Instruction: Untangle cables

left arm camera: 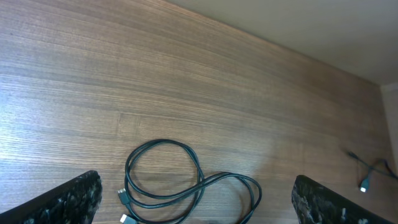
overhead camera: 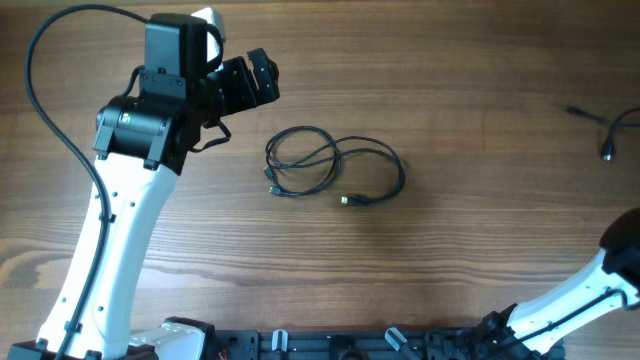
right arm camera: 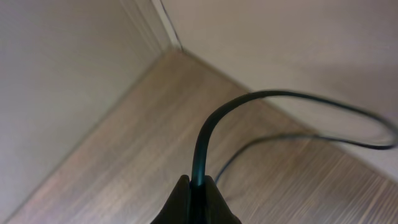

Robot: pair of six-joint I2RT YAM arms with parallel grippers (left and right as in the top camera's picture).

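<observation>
While the left hand (overhead camera: 262,80) hangs over the upper left of the tabletop (overhead camera: 450,60), I read it as released. In its wrist view the two fingers (left arm camera: 68,199) sit at the bottom corners, wide apart.

Coiled cable (overhead camera: 330,165) lies flat at mid-frame in overhead. It's two overlapping loops with two plug ends at the left and one at the bottom. It sits just right of and below the left hand, not touching it.

Second cable (overhead camera: 606,128) is at the right edge, upper part, well apart from the coil. It also shows at the far right of the left wrist view.

Right hand (right arm camera: 198,198) is clenched on a held cable (right arm camera: 205,134), which rises from the fingertips and curves off right. I can't tell if that's the second cable.

Overhead shows only the right arm (overhead camera: 600,285) at lower right, with its hand out of frame.
</observation>
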